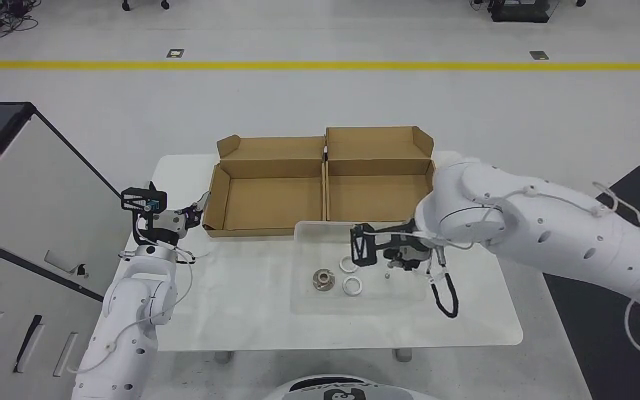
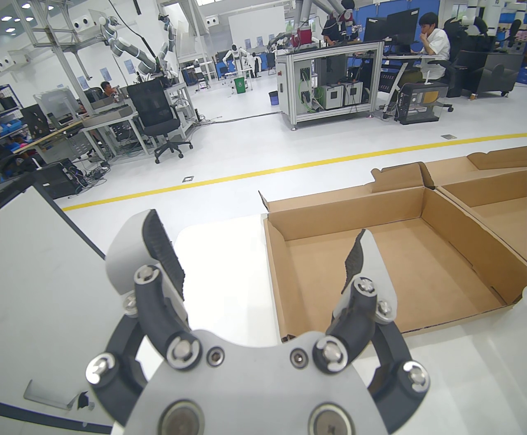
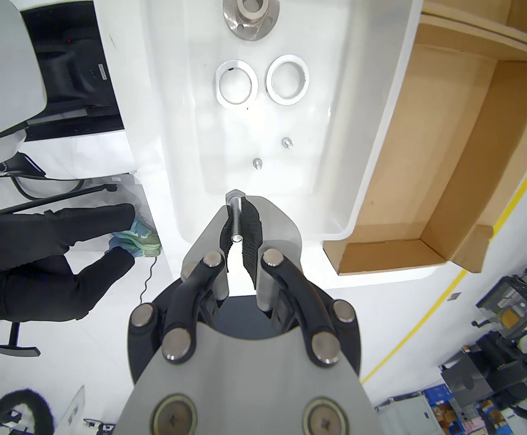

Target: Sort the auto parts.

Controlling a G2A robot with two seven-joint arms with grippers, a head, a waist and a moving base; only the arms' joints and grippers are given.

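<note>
Right wrist view: the right claw (image 3: 241,230) pinches a bolt (image 3: 235,217) above the tray (image 3: 321,185). Past it lie two small screws (image 3: 257,163) (image 3: 287,143), two rings (image 3: 235,83) (image 3: 287,78) and a hub (image 3: 248,14). Both boxes (image 1: 270,205) (image 1: 375,198) look bare, so sorting has hardly begun. The left claw (image 2: 257,226) is spread wide

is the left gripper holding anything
No, the left gripper stands wide open with nothing in it.
</note>
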